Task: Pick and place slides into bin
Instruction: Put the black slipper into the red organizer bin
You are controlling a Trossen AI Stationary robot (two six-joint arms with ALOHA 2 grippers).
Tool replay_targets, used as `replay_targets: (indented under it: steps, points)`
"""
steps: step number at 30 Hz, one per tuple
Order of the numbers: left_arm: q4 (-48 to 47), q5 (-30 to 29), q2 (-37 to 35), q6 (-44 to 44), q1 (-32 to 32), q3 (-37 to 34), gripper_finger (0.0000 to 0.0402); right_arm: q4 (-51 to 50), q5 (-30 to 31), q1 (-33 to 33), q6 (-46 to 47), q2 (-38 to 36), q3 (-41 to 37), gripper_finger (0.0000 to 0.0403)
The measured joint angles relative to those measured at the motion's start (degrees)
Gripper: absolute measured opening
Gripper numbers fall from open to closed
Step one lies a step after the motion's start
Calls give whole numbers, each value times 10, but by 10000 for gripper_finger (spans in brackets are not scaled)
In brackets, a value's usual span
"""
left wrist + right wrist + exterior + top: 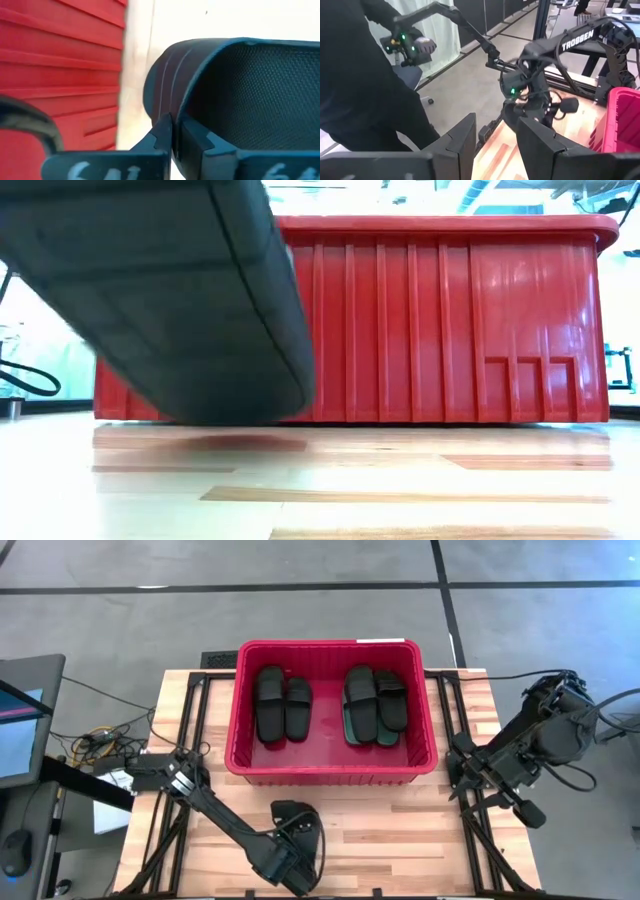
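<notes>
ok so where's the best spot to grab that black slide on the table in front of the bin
Probably the strap edge, where the left gripper is already shut on the black slide. The strap arches up off the sole as a thin raised lip, so the fingers fit either side coming from above. The red bin lies just beyond it.

High view overhead; low view table-level; both share bin [330,710].

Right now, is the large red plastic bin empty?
No, the high view shows several black rubber slides lying inside the large red plastic bin.
</notes>
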Motion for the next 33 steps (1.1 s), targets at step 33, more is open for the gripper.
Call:
replay_targets:
  steps: [33]
  points:
    - [-91, -197, -97, 142, 65, 222, 0, -9, 0, 0, 20, 0, 0, 127]
